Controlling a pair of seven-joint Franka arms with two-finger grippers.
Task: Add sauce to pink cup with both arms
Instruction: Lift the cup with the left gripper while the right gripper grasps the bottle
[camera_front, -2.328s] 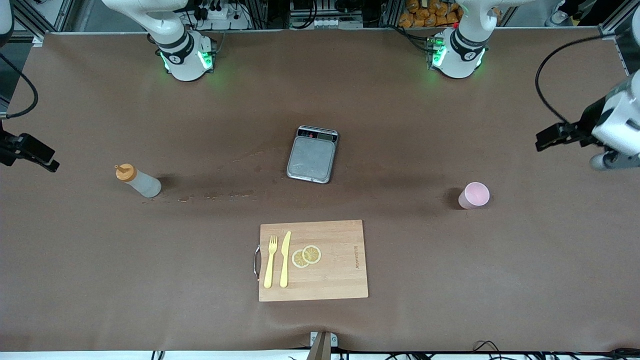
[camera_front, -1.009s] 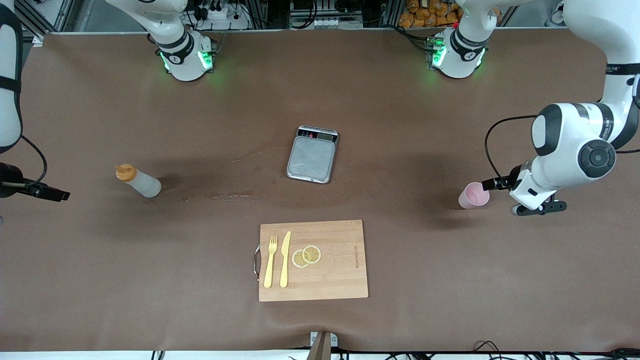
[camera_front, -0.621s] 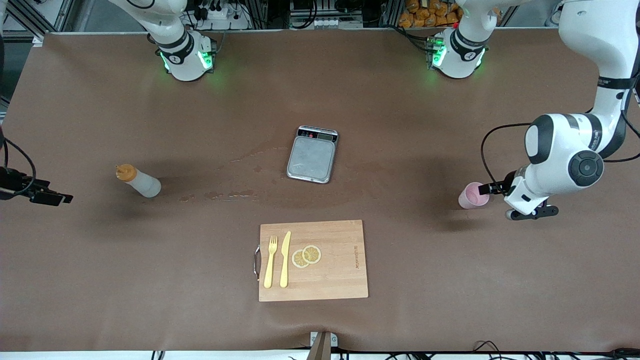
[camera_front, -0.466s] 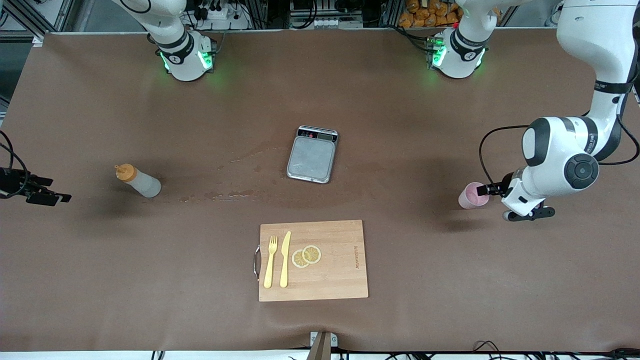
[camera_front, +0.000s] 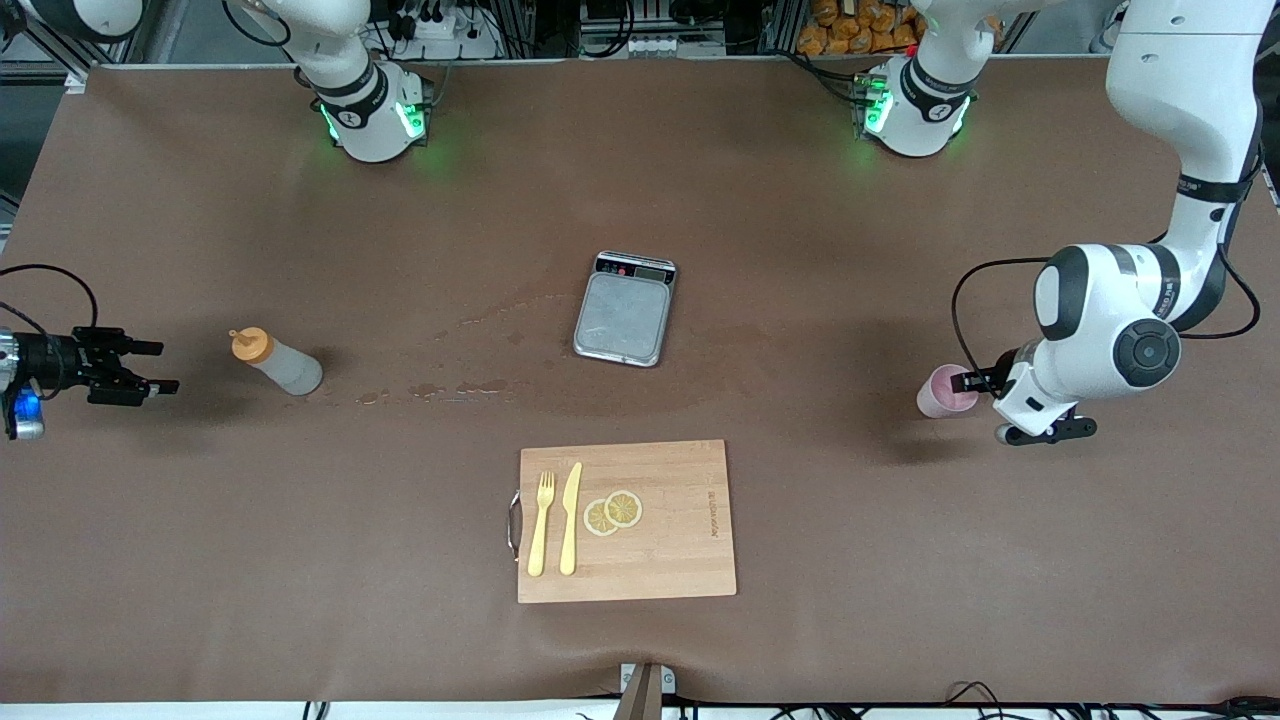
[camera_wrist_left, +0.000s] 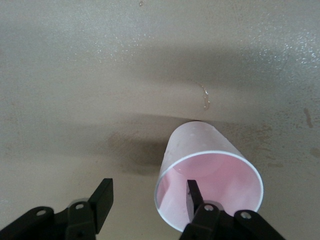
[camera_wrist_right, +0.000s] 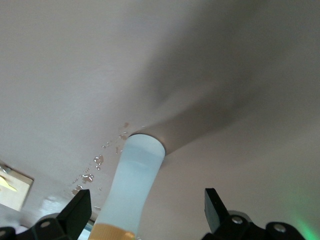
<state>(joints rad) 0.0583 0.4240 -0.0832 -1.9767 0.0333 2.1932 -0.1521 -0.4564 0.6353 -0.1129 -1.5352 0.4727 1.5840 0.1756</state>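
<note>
Left arm: white jointed arm with black bands, bent low at its end of the table.
Left gripper (camera_wrist_left: 145, 200): black two-finger gripper, jaws apart.
Right gripper (camera_front: 150, 368): black, tilted steeply downward, fingers spread wide.

A brown tabletop (camera_front: 200, 560) filled most of the front view, lit evenly with soft shadows. Along its upper edge ran metal framing (camera_front: 100, 30), cables, a power strip (camera_front: 430, 25) and stacked orange packets (camera_front: 860, 25).

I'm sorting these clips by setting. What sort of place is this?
Likely a robotics lab set up as a mock kitchen: a covered table between two arm bases, with a scale, a cutting board and a sauce bottle.
</note>
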